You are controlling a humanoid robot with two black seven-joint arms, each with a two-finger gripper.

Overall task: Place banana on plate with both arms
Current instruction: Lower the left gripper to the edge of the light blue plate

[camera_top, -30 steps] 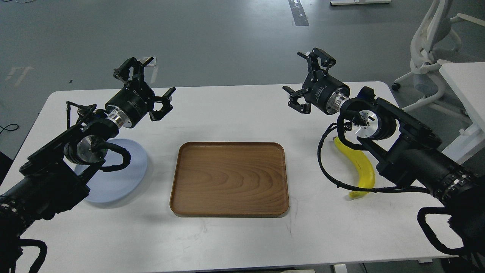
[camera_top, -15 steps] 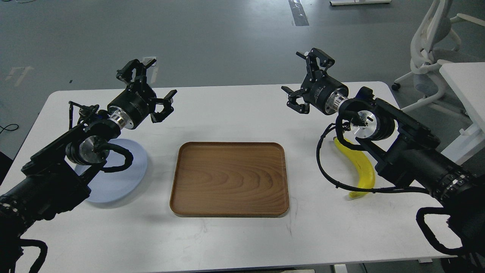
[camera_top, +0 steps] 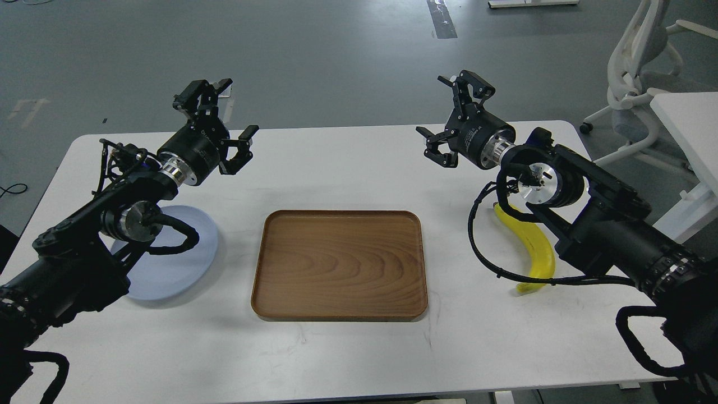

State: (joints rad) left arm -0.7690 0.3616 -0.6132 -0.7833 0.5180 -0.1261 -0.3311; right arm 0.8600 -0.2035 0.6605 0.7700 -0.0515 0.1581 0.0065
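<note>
The yellow banana (camera_top: 537,249) lies on the white table at the right, partly hidden under my right arm. The pale lavender-blue plate (camera_top: 179,264) lies at the left, partly covered by my left arm. My left gripper (camera_top: 221,120) is open and empty, raised above the table behind the plate. My right gripper (camera_top: 451,118) is open and empty, raised above the table, up and left of the banana.
A brown wooden tray (camera_top: 339,265) lies in the middle of the table (camera_top: 348,163). A white office chair (camera_top: 639,62) and part of another white table (camera_top: 687,123) stand to the right, beyond the table's edge.
My left gripper has risen a little. My right gripper has barely shifted. The banana, plate and tray have not moved.
</note>
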